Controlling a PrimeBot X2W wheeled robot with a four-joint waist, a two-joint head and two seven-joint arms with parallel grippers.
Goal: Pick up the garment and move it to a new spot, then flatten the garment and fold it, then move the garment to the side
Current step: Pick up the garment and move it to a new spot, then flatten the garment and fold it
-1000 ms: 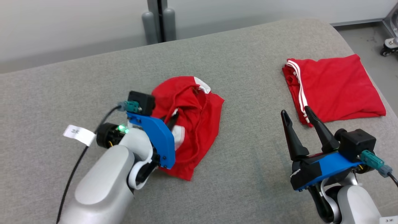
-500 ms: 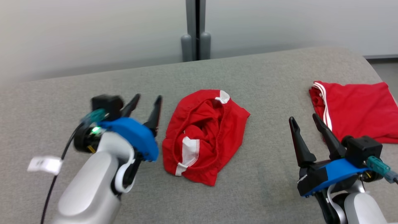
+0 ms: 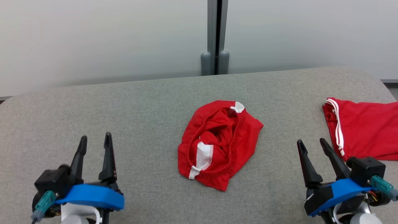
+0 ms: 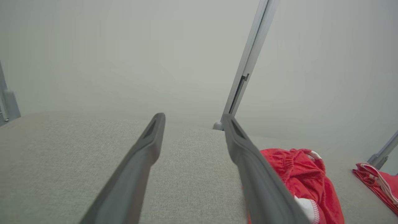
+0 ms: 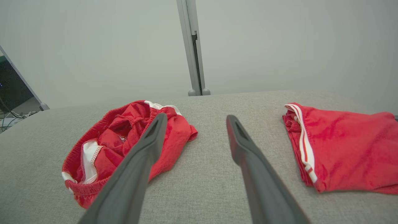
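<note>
Red garment (image 3: 219, 143) lies crumpled on grey surface (image 3: 140, 118), well left of folded shorts (image 3: 363, 130); left gripper (image 3: 95, 136) and right gripper (image 3: 311, 140) fingers spread, empty; flattening advice: pinch opposite waistband edges, draw apart evenly.

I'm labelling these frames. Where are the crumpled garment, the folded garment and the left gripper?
crumpled garment (image 3: 220, 144), head view, on its red middle.
folded garment (image 3: 367, 130), head view, on its flat red panel.
left gripper (image 3: 95, 136), head view, midway between its open fingertips.
</note>
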